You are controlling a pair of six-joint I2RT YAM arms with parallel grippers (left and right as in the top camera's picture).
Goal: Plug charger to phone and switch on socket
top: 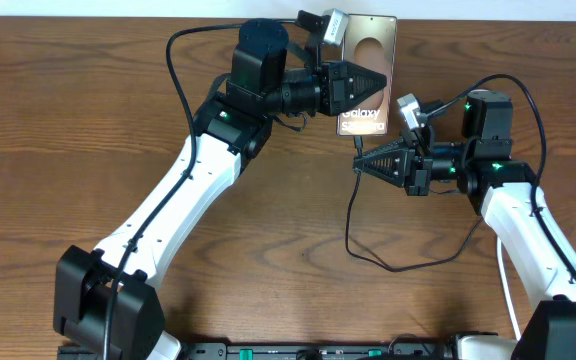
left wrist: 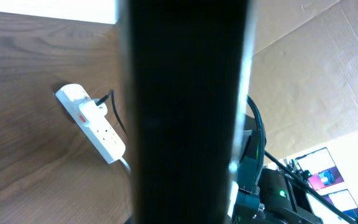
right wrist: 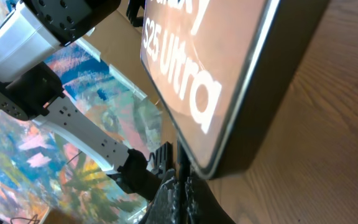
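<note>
The wooden counter [top: 68, 120] carries both arms; the left arm [top: 168, 200] reaches up and across to the far middle, and the right arm [top: 538, 230] bends in from the right, its tip pointing left.

The phone [top: 386, 40] is at the far edge with its bronze screen and dark oval to the overhead camera; the left jaws are pressed together on its lower part, over the "Galaxy" lettering; in the left wrist view its dark edge fills the middle of the frame as a broad upright band. Whether it touches the counter I cannot tell.

The socket [left wrist: 95, 124] lies flat on the counter, well apart from the phone, with a white plug in it.

The charger [top: 349, 235] loops loosely over the counter between the arms and rises to the right jaws, which are closed on its end just below the phone's bottom edge.
</note>
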